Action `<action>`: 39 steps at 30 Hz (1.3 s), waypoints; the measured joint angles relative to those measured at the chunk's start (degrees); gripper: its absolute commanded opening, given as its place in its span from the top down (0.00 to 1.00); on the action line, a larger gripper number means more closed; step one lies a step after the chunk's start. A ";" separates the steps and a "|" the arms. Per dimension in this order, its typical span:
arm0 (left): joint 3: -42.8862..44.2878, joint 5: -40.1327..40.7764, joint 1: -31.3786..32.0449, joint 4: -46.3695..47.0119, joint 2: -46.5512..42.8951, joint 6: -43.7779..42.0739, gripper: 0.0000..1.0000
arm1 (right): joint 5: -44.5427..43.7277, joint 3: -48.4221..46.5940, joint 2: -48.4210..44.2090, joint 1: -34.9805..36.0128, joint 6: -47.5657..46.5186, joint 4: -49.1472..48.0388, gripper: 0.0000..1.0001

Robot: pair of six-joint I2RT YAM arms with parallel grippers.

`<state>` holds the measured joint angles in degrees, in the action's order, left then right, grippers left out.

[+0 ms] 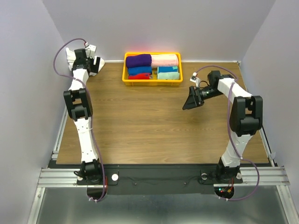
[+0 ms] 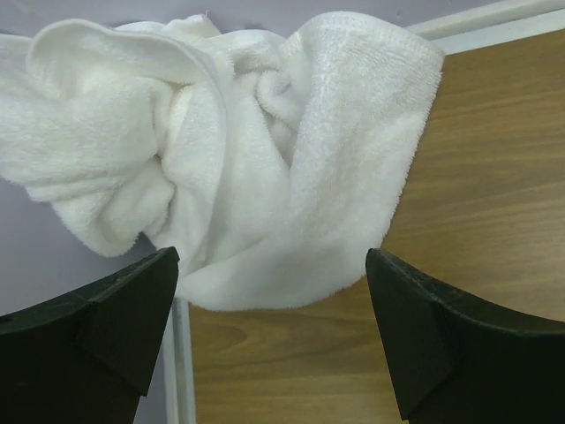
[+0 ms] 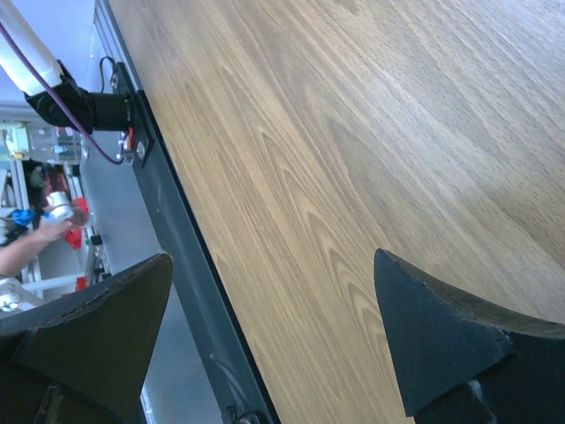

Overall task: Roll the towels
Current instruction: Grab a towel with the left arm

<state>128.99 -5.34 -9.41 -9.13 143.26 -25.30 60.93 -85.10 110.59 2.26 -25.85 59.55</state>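
A white towel lies crumpled in a heap at the table's far left corner, partly over the table's edge. My left gripper hovers just in front of it, open; the towel's near edge lies between the two fingertips without touching them. In the top view that gripper sits right at the heap. A deep purple towel lies rolled in the yellow basket. My right gripper hangs open over bare wood at mid-right, nothing between its fingers.
The yellow basket at the back centre also holds rolled pink, blue, red and teal towels. Grey walls close off the back and both sides. A metal rail runs along the table's near edge.
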 measured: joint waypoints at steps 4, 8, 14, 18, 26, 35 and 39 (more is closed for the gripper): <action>5.38 0.11 0.28 2.97 6.38 1.29 0.01 | -0.59 -0.09 0.87 0.00 0.72 0.04 0.00; 8.04 0.02 0.42 5.09 10.12 1.20 0.03 | -1.36 -0.09 1.11 0.00 1.31 0.04 0.00; 9.77 -0.61 0.57 6.29 11.82 -1.40 0.60 | -2.12 -0.46 1.55 0.00 2.25 0.09 0.00; 9.66 -1.29 0.55 4.59 11.82 -5.27 1.00 | -2.25 -1.40 2.05 0.00 2.67 0.07 0.00; -0.81 -6.47 0.57 0.90 4.59 -9.75 1.00 | -2.60 -1.44 2.05 0.00 2.73 0.15 0.00; -28.24 -14.78 6.49 -10.97 -37.05 -11.15 1.00 | -2.60 -1.44 -1.64 0.00 2.49 0.92 0.00; -30.77 -19.87 13.68 -16.96 -52.78 -12.00 1.00 | -2.67 -1.44 -5.88 -0.11 2.29 1.38 0.00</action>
<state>98.21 -25.21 4.27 -26.09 90.48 -37.30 58.26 -86.54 104.71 2.15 -23.55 60.93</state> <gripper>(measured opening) 0.044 0.999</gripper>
